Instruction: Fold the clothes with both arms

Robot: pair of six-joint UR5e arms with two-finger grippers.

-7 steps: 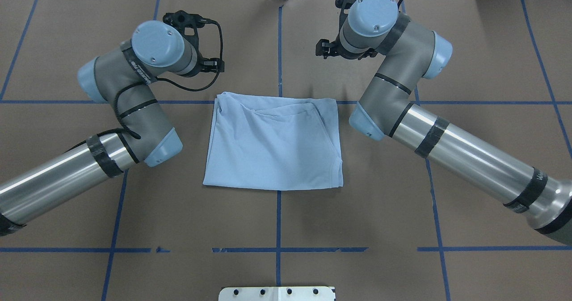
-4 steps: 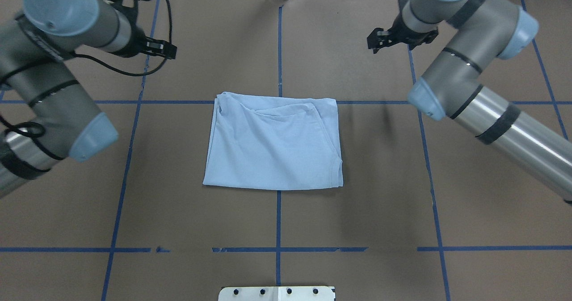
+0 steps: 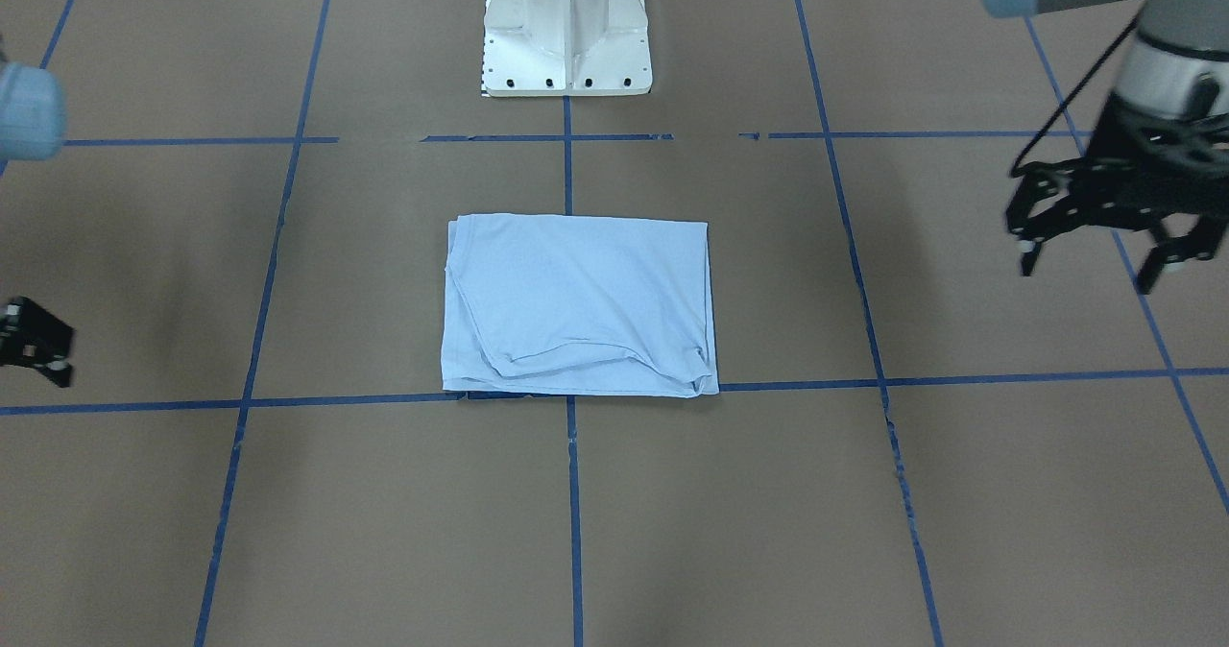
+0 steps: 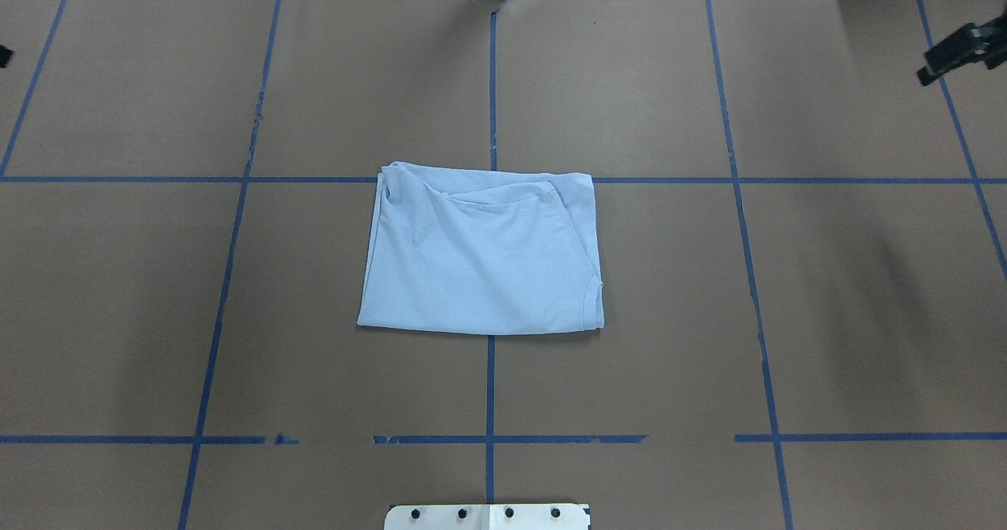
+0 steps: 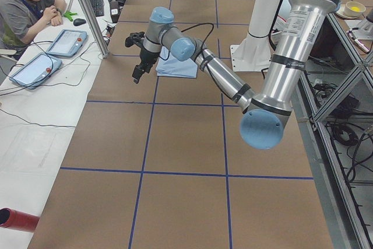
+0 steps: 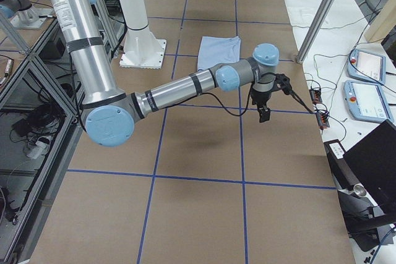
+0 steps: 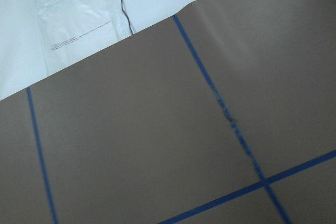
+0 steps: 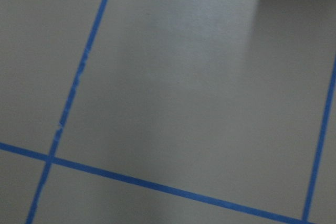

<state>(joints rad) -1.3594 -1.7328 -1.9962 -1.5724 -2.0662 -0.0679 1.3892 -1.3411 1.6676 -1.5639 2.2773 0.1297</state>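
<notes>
The light blue T-shirt (image 4: 480,255) lies folded into a flat rectangle at the table's middle, also seen in the front-facing view (image 3: 576,301). Its print and collar label are hidden. My left gripper (image 3: 1085,277) hangs open and empty in the air far to the shirt's left. In the overhead view only a sliver of it (image 4: 2,54) shows at the edge. My right gripper (image 4: 956,50) is far to the shirt's right, cut by the frame edge. In the exterior right view it (image 6: 265,106) hangs empty above the table with jaws apart. Both wrist views show mostly bare brown table.
The white pedestal base (image 3: 566,33) stands at the robot's side of the table. Blue tape lines (image 4: 492,388) grid the brown cover. An operator (image 5: 29,4) with tablets sits beyond the far edge. A plastic bag (image 7: 79,24) lies past the cover's edge.
Both arms have swung outward and up, away from the shirt, almost out of the overhead view. The shirt has not moved.
</notes>
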